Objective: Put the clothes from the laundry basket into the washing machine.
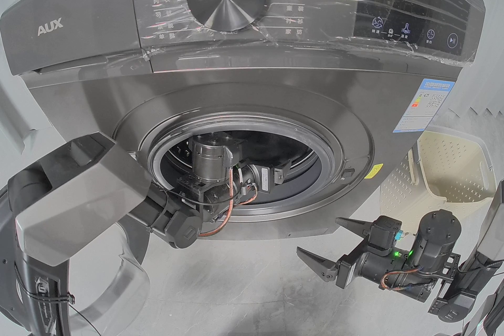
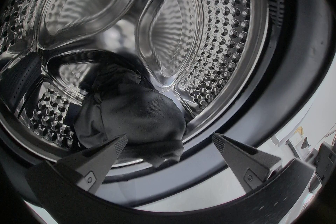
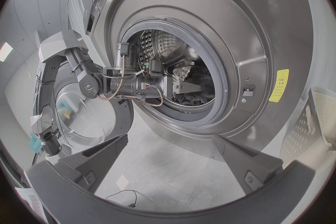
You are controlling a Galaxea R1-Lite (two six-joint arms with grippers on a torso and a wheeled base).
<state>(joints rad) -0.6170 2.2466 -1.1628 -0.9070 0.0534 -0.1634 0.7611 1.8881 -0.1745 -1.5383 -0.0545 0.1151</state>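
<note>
1. The washing machine stands with its round door swung open to the robot's left, exposing the steel drum.
2. A black garment lies crumpled on the bottom of the drum, close behind the front rim and the dark rubber seal.
3. The left arm reaches through the opening, so the left claw sits in the mouth of the drum, just in front of the garment. Its 2 fingers are spread wide apart and grip nothing. Whether their tips touch the cloth cannot be told.
4. The right claw hangs outside, low before the machine's lower right, over the grey floor. Its 2 fingers are also apart, with nothing between them.
5. The cream laundry basket, with perforated walls, stands on the floor just beside the machine's right side, beyond the right arm.
</note>
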